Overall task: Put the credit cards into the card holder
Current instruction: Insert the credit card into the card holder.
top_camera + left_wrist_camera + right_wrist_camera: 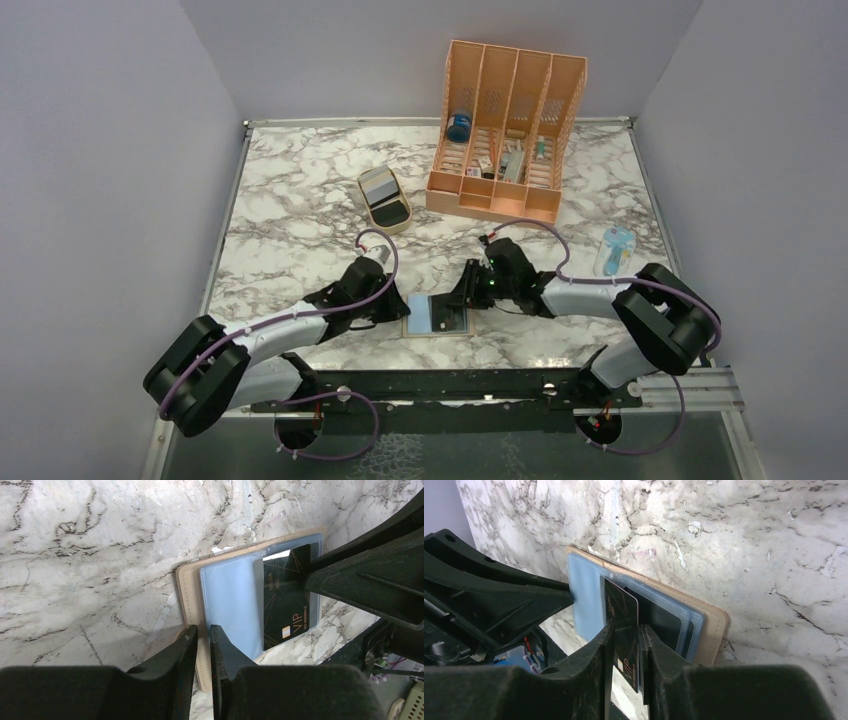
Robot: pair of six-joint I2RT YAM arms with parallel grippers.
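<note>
Right, starting from above: spotting the card holder [422, 316] lying open and flat at lower centre of frame, flanked by the left gripper [396, 315] on its left and the right gripper [463, 302] on its right. Catching a black credit card [452, 318] over the holder's right half. Further up, left of centre, noting a tan oval tray [398, 222] with more cards [378, 184] inside, plus the orange organizer [505, 130] at top. Cannot tell either grip from this height.

Over to the left wrist: seeing the left gripper [202, 642] clamped on the holder's tan border at bottom centre, pinning it against the marble table [75, 580]. Sensible spot to hold, on the stitched edge with one finger over the edge of the light-blue pocket. Probably soft and floppy, so worth anchoring. Picking up gold VIP lettering on the card [285, 600], partly under the clear sleeve at right of frame.

Now the right wrist: finding the right gripper [626, 630] closing on the card [621, 607], about to pinch both faces near the trailing end, leading edge angled into the pocket. Judging it light, stiff, glossy and apt to slip; best squeezed flat across the faces. Revealing the tilt, lost in the other two views. Possibly a second dark card behind the sleeve; cannot say for sure.
</note>
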